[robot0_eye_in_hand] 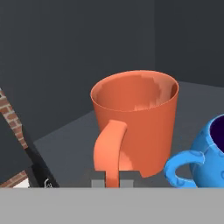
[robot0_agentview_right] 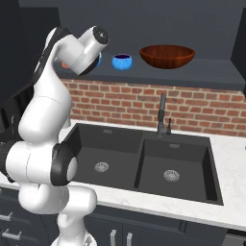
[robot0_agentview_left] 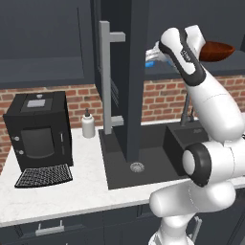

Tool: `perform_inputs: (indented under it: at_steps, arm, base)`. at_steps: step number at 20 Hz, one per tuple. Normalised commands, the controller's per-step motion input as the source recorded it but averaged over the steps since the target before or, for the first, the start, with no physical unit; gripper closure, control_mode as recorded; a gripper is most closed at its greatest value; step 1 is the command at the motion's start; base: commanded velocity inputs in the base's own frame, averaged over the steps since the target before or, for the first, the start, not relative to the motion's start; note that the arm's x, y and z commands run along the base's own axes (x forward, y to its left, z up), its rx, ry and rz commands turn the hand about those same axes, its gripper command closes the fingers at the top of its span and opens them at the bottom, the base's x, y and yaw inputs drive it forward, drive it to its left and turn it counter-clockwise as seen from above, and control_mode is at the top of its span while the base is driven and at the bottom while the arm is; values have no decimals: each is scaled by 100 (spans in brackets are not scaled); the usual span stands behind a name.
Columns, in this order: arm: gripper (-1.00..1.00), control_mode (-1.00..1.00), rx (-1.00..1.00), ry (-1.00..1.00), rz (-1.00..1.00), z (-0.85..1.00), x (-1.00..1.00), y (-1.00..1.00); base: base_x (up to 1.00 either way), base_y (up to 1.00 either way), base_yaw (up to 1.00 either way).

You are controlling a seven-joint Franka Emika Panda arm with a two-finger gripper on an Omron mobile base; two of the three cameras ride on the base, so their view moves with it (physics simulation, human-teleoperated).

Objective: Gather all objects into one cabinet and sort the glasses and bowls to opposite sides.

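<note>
The orange cup [robot0_eye_in_hand: 135, 122] stands upright on the cabinet's dark shelf [robot0_eye_in_hand: 65, 144], its handle turned toward me. My gripper [robot0_eye_in_hand: 109, 179] is shut on that handle, one finger tip on each side. Just right of the cup stands a bright-blue mug [robot0_eye_in_hand: 210, 153] with a dark inside and a loop on its side, close to the cup. In the right base view a sliver of the orange cup [robot0_agentview_right: 64, 64] shows behind my arm. A second blue mug [robot0_agentview_right: 121, 61] stands further right on the shelf, and the wide reddish-brown bowl [robot0_agentview_right: 167, 55] beyond it.
The cabinet door [robot0_agentview_left: 129, 81] stands open edge-on, with its long grey bar handle [robot0_agentview_left: 107, 76]. Below are a double sink [robot0_agentview_right: 144, 163] with a faucet [robot0_agentview_right: 162, 115], a white soap bottle [robot0_agentview_left: 88, 124] and a black coffee machine [robot0_agentview_left: 38, 134].
</note>
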Motion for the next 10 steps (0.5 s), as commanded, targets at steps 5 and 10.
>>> perform_inputs:
  at_steps: [5, 10]
  arm:
    - [100, -100, 0, 0, 0, -4, 4, 8]
    - [-100, -100, 0, 0, 0, -5, 0, 14]
  base:
    - [0, 0, 0]
    - [0, 0, 0]
